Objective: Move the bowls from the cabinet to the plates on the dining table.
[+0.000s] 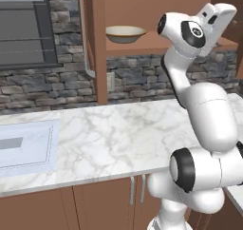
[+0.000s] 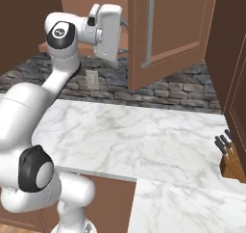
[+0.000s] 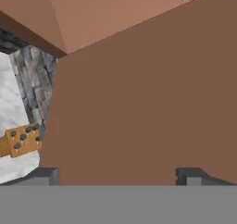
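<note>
Cream bowl (image 1: pixel 125 33) is being seen on the open cabinet (image 1: pixel 142 15) shelf, upper centre of frame. Gripper (image 3: pixel 118 176) is being held up at shelf level — fingers spread wide apart, nothing clasped — above the marble counter (image 1: pixel 109 138).

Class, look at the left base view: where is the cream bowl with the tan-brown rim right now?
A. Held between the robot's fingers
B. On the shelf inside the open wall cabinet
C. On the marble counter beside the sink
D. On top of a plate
B: the cream bowl rests on the shelf of the open cabinet, above the marble counter, with nothing gripping it.
</note>
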Motion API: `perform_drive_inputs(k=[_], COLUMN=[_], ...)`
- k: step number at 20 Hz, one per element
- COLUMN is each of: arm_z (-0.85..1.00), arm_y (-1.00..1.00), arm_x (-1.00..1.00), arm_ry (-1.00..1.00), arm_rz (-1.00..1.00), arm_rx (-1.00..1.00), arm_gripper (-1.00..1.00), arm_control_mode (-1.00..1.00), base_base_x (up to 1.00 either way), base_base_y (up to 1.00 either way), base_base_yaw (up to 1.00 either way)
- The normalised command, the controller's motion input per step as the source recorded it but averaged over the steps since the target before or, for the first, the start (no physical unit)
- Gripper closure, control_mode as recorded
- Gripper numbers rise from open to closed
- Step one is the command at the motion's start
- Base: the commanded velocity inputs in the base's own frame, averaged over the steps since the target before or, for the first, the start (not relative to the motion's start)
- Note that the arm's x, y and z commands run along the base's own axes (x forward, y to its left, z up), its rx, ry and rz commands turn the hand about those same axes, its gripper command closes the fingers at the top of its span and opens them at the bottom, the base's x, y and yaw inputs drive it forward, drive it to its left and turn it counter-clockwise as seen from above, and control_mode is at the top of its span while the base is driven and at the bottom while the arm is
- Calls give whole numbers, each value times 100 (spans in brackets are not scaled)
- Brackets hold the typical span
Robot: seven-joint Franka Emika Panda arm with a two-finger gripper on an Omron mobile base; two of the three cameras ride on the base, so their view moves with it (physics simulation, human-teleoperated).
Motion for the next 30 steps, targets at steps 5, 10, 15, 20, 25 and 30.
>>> perform_drive_inputs(k=[5, 10, 15, 20, 25, 30], arm_z=[7, 18, 1, -6, -6, 0], arm_y=[-34, -38, -49, -59, -86, -50], arm_x=[-18, -76, -89, -65, -3, 0], arm_ry=[7, 0, 0, -1, 0, -3], arm_rz=[-20, -20, -19, -15, 0, 1], arm_rx=[-1, 0, 0, 2, 1, 1], arm_gripper=[-100, -100, -100, -100, -100, -100], arm_control_mode=[-100, -100, -100, -100, -100, -100], base_base_x=[0, 0, 0, 0, 0, 0], base_base_y=[0, 0, 0, 0, 0, 0], base_base_yaw=[0, 0, 0, 0, 0, 0])
